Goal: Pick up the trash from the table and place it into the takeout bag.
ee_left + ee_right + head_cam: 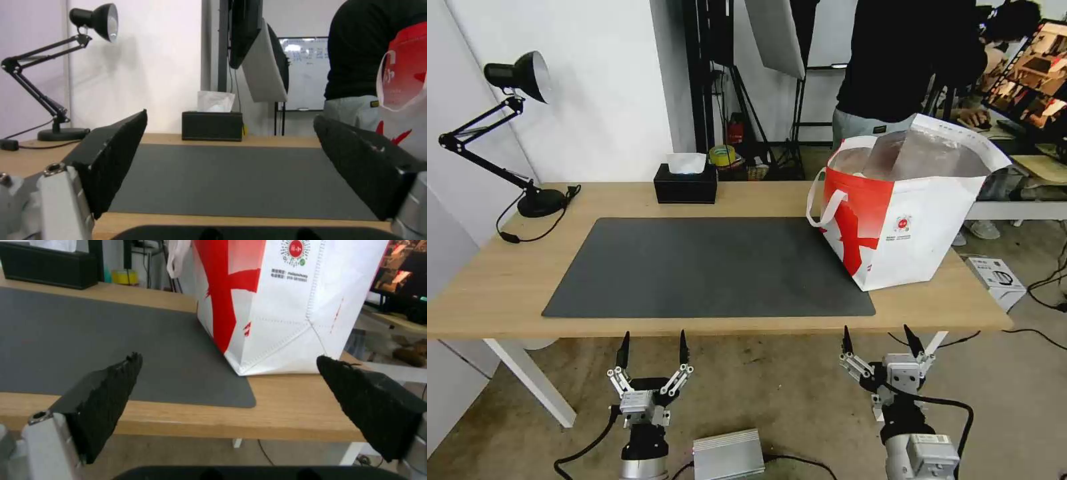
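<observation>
The takeout bag (920, 227) stands upright and open on the right end of the table (500, 287), its near corner on the dark grey mat (707, 267). Silver lining shows inside its mouth; what lies within is hidden. The trash is out of view. My left gripper (654, 337) hangs open below the table's front edge, left of centre, with nothing between its fingers. My right gripper (877, 331) is open too, below the front edge and in front of the bag. The left wrist view has the left gripper (229, 115) facing across the mat, and the right gripper (228, 356) faces the bag (285, 306).
A black tissue box (686, 185) sits at the table's back edge. A black desk lamp (514, 77) stands at the back left corner. A person (894, 67) stands behind the bag. A white carton (994, 277) lies on the floor at the right.
</observation>
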Controlling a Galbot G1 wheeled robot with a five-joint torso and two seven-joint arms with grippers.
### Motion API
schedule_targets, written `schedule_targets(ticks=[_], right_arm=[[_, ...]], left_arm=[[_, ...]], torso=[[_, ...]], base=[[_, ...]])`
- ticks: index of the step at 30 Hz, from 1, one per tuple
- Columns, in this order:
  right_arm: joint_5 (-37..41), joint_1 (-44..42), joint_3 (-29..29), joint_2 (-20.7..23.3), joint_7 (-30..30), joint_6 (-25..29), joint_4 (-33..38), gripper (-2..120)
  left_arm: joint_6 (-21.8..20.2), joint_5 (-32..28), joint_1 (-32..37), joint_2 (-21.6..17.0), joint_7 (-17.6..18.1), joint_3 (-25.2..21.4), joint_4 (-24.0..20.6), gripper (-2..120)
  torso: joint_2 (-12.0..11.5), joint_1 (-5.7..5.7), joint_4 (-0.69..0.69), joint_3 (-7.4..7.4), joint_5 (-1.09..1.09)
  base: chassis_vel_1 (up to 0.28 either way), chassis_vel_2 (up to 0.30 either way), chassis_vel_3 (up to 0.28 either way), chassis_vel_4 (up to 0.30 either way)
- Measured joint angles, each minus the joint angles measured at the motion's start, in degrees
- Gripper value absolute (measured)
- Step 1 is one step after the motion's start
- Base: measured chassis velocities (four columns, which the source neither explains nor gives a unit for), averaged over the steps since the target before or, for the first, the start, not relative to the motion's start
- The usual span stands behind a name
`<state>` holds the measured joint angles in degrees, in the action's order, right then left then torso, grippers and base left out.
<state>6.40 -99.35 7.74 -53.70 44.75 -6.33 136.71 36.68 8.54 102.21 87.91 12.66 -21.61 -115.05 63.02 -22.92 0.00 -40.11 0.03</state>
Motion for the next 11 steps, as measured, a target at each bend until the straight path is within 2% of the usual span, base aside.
schedule_targets(ticks=[11], right_arm=[[0.00,0.00,0.00,0.00,0.00,0.00,0.00,100]], left_arm=[[0.00,-0.05,0.00,0.00,0.00,0.07,0.03,100]], torso=[[0.00,0.00,0.00,0.00,-0.01]], base=[[0.000,0.000,0.000,0.000]])
